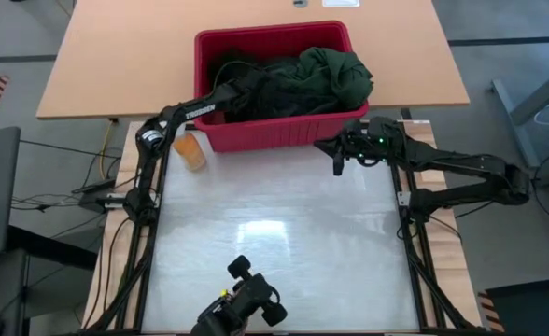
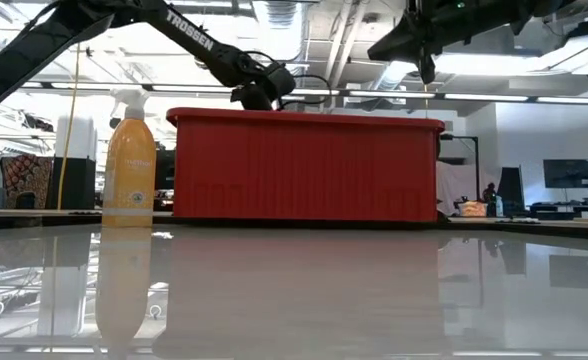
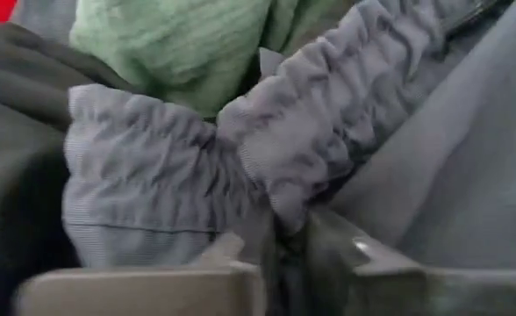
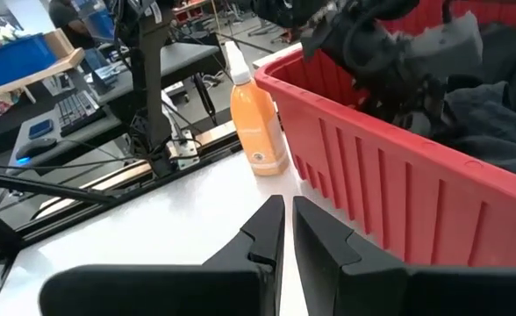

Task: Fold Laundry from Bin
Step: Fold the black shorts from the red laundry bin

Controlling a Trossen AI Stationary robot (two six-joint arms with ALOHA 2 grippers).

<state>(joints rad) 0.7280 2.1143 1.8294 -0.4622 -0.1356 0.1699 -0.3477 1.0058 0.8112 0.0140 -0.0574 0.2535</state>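
Overhead, left tool (image 3: 280, 254) pinched on laundry (image 1: 298, 79) in bin (image 1: 256, 133); right tool (image 4: 286, 228) nearly closed, empty, above glossy white table (image 1: 274, 233).

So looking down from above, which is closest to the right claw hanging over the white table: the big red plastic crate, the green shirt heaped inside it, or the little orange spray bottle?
From the right gripper:
1. Red plastic crate, its front wall just beside it.
2. Dark green shirt, inside the crate's right end.
3. Orange spray bottle, past the crate's left front corner.

Left gripper (image 1: 230, 91) reaches forward with jaws pinched together; right gripper (image 1: 338, 161) hovers, jaws nearly closed.
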